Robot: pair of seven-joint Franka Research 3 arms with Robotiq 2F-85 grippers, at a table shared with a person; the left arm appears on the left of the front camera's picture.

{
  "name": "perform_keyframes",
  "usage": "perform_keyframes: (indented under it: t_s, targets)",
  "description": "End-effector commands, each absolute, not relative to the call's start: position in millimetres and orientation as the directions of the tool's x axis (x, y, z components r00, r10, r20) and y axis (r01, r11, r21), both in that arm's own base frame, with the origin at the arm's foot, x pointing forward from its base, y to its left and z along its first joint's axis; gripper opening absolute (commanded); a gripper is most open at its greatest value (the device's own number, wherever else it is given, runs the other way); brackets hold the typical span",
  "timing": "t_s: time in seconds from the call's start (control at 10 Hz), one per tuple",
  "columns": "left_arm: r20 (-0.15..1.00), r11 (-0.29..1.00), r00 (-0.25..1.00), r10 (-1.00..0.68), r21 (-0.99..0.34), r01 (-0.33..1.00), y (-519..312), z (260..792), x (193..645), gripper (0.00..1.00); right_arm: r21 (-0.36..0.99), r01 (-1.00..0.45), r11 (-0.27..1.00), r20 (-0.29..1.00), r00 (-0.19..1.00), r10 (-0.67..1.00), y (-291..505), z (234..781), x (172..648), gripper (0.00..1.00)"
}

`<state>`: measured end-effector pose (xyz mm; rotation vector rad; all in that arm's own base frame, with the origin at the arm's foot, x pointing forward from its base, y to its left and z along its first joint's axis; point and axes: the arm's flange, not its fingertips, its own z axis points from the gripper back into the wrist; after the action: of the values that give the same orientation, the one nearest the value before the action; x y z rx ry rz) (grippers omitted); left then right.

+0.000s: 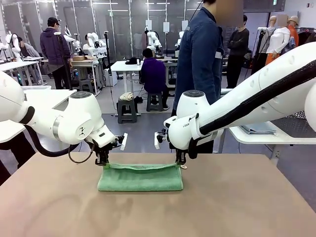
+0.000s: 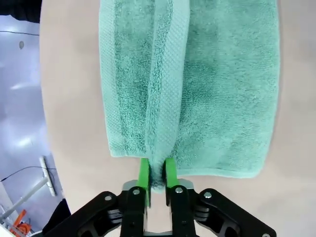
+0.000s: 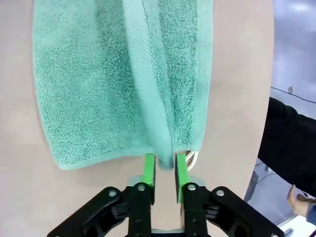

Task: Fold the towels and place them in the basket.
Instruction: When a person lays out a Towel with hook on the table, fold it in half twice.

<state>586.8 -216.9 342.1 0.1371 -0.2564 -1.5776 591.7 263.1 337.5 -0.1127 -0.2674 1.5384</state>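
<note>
While the green towel [image 1: 140,178] lies folded in half, basketing remains.
Left gripper [image 1: 102,162] and right gripper [image 1: 180,162] straddle its far hem, jaws narrowly apart; grip uncertain.

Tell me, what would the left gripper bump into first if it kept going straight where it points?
The mint green towel: its raised fold sits between the fingers of the left gripper. The table lies right beneath, probably very close.
</note>
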Motion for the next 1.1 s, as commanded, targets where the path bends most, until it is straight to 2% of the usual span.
perform_keyframes:
  t_s: [0.0, 0.1, 0.2, 0.3, 0.4, 0.5, 0.7, 1.0]
  targets:
    - [0.067, -0.048, -0.073, -0.995, 0.324, 0.945, -214.4, 345.5, 591.0, 0.43, -0.273, -0.961, 0.036, 0.099, 0.009, 0.995, 264.6, 334.5, 591.5, 0.51]
    - [0.069, -0.054, -0.084, -0.994, 0.359, 0.932, -214.3, 351.2, 589.2, 0.46, -0.29, -0.957, 0.03, 0.103, 0.0, 0.995, 264.6, 338.5, 591.2, 0.35]
    - [0.077, -0.06, -0.094, -0.993, 0.365, 0.929, -214.6, 359.9, 588.2, 0.63, -0.306, -0.952, 0.028, 0.111, -0.006, 0.994, 263.6, 346.0, 591.1, 0.71]
    - [0.102, -0.054, -0.093, -0.99, 0.334, 0.941, -214.7, 368.2, 586.4, 0.66, -0.301, -0.952, 0.049, 0.125, 0.012, 0.992, 263.3, 356.1, 588.3, 0.55]
    - [0.136, -0.036, -0.076, -0.988, 0.273, 0.961, -218.2, 382.0, 577.3, 0.82, -0.277, -0.957, 0.089, 0.164, 0.045, 0.985, 265.0, 372.2, 578.2, 0.91]
    - [0.122, -0.021, -0.047, -0.991, 0.214, 0.977, -222.6, 403.0, 562.5, 0.84, -0.244, -0.963, 0.112, 0.178, 0.069, 0.982, 265.6, 392.9, 562.8, 0.74]
    - [0.123, -0.043, -0.059, -0.991, 0.13, 0.991, -224.4, 459.0, 530.1, 0.84, -0.2, -0.969, 0.147, 0.178, 0.112, 0.978, 264.2, 450.3, 528.4, 0.74]
    - [0.177, -0.022, -0.051, -0.983, 0.163, 0.986, -200.3, 506.4, 494.1, 0.84, -0.198, -0.937, 0.288, 0.163, 0.258, 0.952, 255.2, 525.5, 471.6, 0.74]
